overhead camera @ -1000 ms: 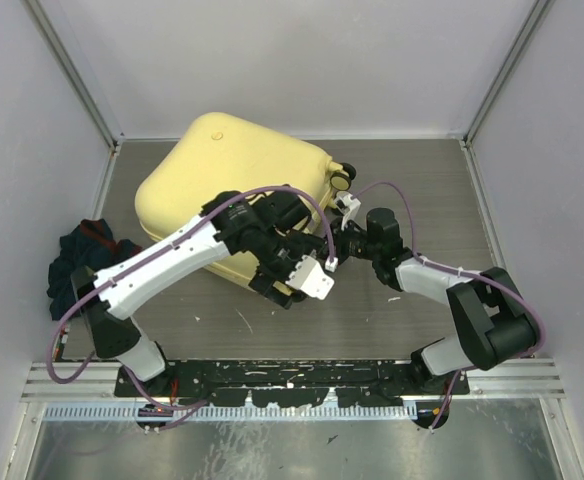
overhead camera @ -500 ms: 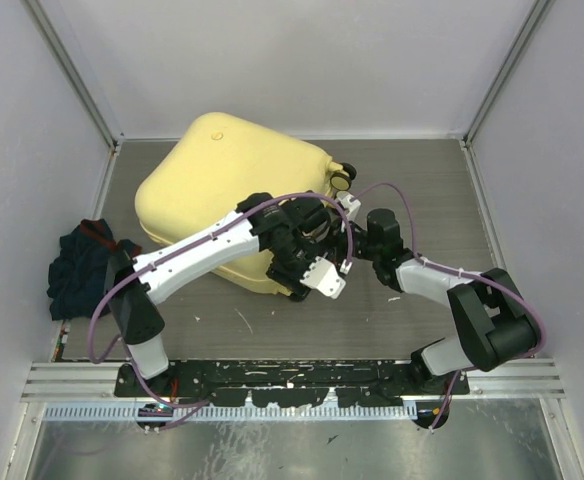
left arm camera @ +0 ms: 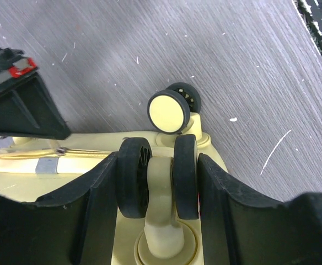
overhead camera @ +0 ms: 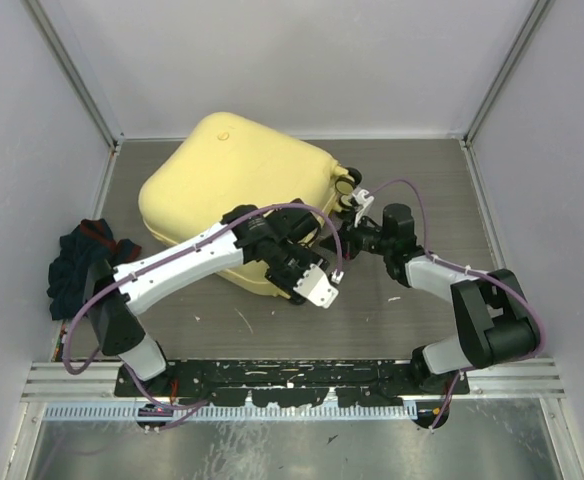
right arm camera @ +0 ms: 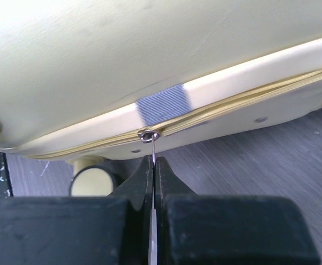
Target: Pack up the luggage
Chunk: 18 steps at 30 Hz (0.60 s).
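On the grey table [overhead camera: 422,170] the luggage [overhead camera: 237,190] is lying flat and closed at the far left of centre. Its pale yellow shell is facing up, its long axis is running roughly left to right, and its wheeled end is pointing right toward the right arm. A dark heap of clothes [overhead camera: 80,262] is sitting apart at the table's left edge.

Only the left wrist view is showing the left gripper [left arm camera: 157,160] straddling a black twin wheel [left arm camera: 133,176], a finger pressing on each side. A second wheel [left arm camera: 169,110] is standing just beyond.

Only the right wrist view is showing the right gripper [right arm camera: 153,165], fingers squeezed together, pinching the zipper pull [right arm camera: 150,142] beneath a grey tape patch [right arm camera: 162,104] on the seam.
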### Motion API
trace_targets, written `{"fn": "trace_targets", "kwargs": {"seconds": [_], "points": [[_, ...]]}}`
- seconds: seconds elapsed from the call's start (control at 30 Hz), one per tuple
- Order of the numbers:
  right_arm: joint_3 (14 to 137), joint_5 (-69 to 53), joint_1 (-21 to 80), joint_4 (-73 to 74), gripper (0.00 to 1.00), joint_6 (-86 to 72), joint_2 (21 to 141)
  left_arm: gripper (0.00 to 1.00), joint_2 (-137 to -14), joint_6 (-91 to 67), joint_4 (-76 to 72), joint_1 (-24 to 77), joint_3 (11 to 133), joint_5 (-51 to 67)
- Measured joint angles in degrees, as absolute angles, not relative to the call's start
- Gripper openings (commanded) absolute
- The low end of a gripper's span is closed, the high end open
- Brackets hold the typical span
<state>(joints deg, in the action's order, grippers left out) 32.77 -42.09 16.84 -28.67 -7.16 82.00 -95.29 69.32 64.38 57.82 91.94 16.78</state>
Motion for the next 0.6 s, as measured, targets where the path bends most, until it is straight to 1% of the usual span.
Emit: {"fn": "trace_targets", "kwargs": {"seconds": [0.07, 0.27, 0.43, 0.6], "points": [[32.77, -42.74, 14.70, -28.64, 0.00, -6.17, 82.02, 0.00, -93.45, 70.35, 63.35, 58.54, 89.67, 16.80], [32.80, -41.93, 6.00, -28.99, 0.00, -3.57, 82.02, 0.00, -87.59, 72.88, 65.45, 60.51, 84.03, 16.71], [31.38, -43.09, 2.44, -29.15, 0.00, -0.84, 80.68, 0.00, -84.77, 74.04, 65.93, 60.60, 81.56, 16.19], [29.95, -48.03, -3.31, -27.68, 0.00, 2.26, 78.91, 0.00, -81.32, 76.14, 66.02, 60.75, 78.06, 16.21]]}}
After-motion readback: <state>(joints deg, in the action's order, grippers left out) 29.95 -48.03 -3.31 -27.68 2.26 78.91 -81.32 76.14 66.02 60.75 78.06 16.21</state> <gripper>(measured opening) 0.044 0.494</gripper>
